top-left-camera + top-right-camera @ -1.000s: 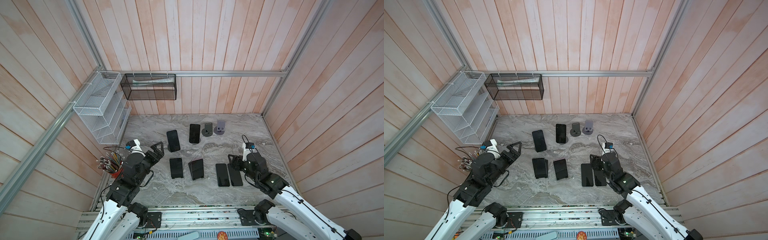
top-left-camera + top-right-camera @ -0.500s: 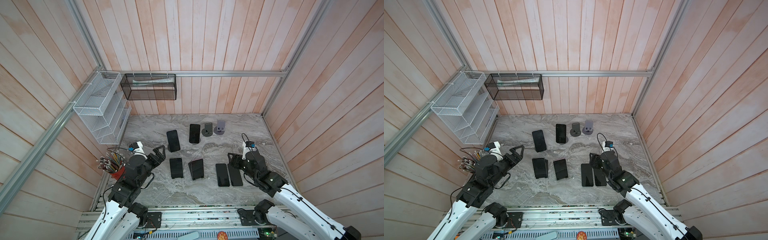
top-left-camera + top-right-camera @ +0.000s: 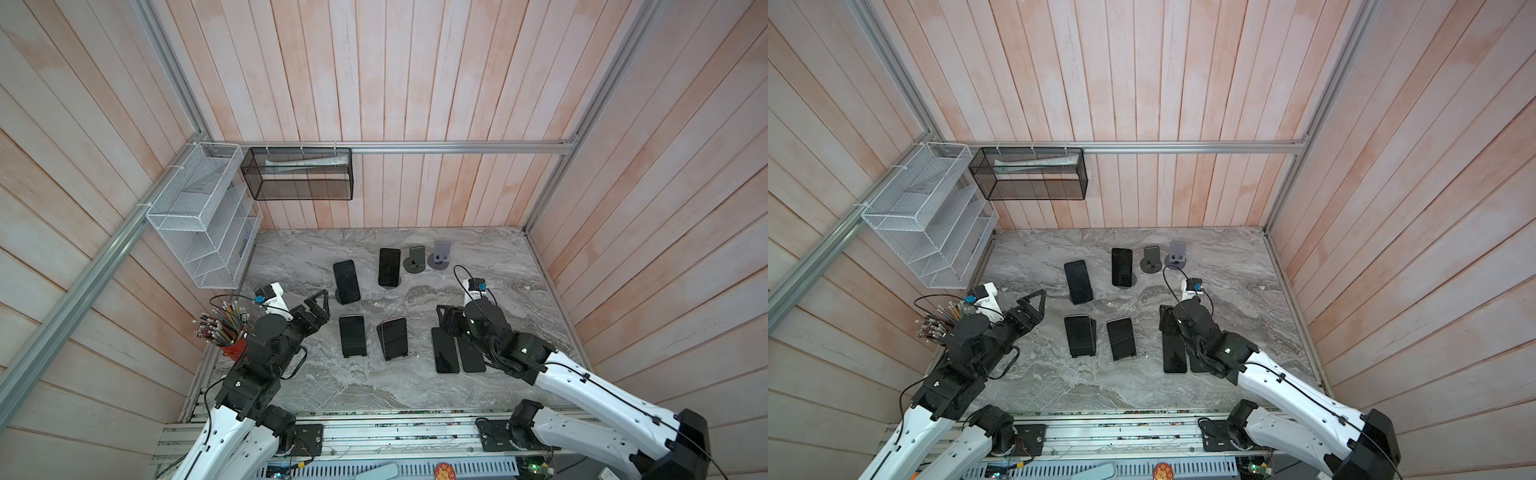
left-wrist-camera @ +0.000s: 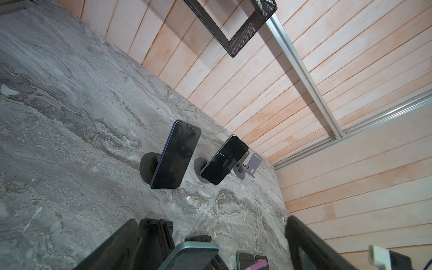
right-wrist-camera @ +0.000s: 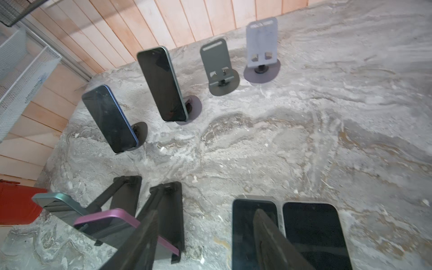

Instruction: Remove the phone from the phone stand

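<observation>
Left gripper (image 3: 321, 309) spread wide, empty; right gripper (image 3: 444, 322) parted, nothing held, over flat phones (image 3: 457, 355). Pink phone (image 3: 395, 338) is propped on stand (image 5: 169, 205) — stand could be toppled if phone is dragged sideways.

Left fingers (image 4: 112, 250) wide, right fingers (image 5: 268, 236) apart

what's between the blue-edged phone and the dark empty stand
A green-edged phone, propped up, between the blue-edged phone and dark empty stand, in both top views.
</observation>
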Action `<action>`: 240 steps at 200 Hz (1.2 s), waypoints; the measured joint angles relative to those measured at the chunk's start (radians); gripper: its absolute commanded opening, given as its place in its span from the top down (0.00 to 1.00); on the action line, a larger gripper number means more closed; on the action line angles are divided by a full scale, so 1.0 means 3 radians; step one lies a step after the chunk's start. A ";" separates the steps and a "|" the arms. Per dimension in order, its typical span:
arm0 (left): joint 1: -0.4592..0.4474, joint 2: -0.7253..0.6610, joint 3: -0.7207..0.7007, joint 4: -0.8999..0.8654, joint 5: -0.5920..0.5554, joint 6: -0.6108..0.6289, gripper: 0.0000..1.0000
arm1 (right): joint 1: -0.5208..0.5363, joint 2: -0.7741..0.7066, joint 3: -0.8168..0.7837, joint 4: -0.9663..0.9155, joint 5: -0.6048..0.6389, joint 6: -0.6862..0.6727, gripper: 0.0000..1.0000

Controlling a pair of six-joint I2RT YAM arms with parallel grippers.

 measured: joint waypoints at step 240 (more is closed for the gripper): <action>0.0000 -0.0381 -0.0413 -0.0156 0.0409 -0.0011 0.00 | 0.0764 0.1437 0.0970 0.0065 -0.0089 0.0080 0.03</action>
